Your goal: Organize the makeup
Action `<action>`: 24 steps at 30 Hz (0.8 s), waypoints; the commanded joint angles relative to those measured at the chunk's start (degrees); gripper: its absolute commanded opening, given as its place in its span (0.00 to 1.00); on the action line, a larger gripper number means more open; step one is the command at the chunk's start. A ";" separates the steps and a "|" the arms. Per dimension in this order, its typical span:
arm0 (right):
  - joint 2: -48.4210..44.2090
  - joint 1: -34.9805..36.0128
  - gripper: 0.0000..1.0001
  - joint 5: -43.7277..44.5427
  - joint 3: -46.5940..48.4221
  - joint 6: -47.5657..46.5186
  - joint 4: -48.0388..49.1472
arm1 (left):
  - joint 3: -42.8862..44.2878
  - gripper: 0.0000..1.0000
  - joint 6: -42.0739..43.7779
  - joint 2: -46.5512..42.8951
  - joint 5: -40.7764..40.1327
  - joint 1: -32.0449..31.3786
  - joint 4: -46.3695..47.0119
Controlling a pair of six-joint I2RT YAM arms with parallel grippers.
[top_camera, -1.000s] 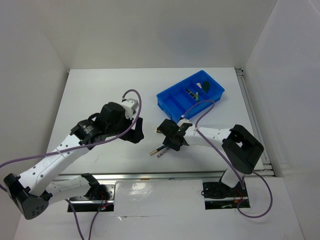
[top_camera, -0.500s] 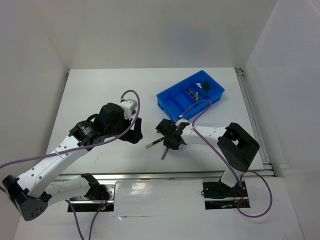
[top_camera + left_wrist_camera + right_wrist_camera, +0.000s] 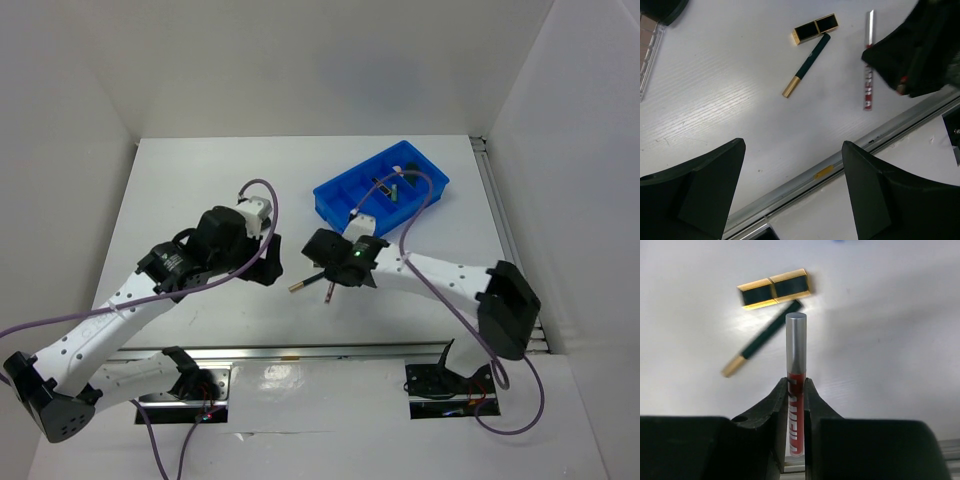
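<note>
White table (image 3: 200, 180) fills my overhead view, boxed in by plain white walls (image 3: 300, 60), and the blue tray (image 3: 338, 205) sits on its far right part, close to the loose makeup. From the left wrist camera I see the left claw (image 3: 792, 147) released, its two dark fingers spread wide over bare tabletop near the front rail, touching nothing. The right claw (image 3: 796, 385) is clenched on the red gloss tube (image 3: 796, 355), gripping the red lower half while the silver cap sticks out past the fingertips; overhead this sits near the table's middle, just in front of the tray, and the tube is clear of the surface. At the left edge of the left wrist view lies part of a palette (image 3: 647, 50) of brownish pans. Beside the tube, the dark green pencil (image 3: 762, 351) with its gold end lies slanted on the table, its dark tip just at the gold-and-black lipstick (image 3: 775, 289)
</note>
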 commanded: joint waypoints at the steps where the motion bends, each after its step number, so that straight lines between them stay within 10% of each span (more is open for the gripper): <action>1: -7.11 -1.26 0.00 12.24 6.68 -9.20 -2.76 | -0.39 0.92 -1.32 -1.24 -2.90 0.05 -0.12; 14: 1.75 -21.20 0.00 11.47 11.64 -69.55 43.36 | 0.75 0.93 -1.32 0.34 -6.42 0.05 -0.12; 24: 13.62 -29.48 0.00 1.98 13.73 -77.94 54.02 | -1.17 0.93 -2.90 -0.18 -9.49 0.05 1.81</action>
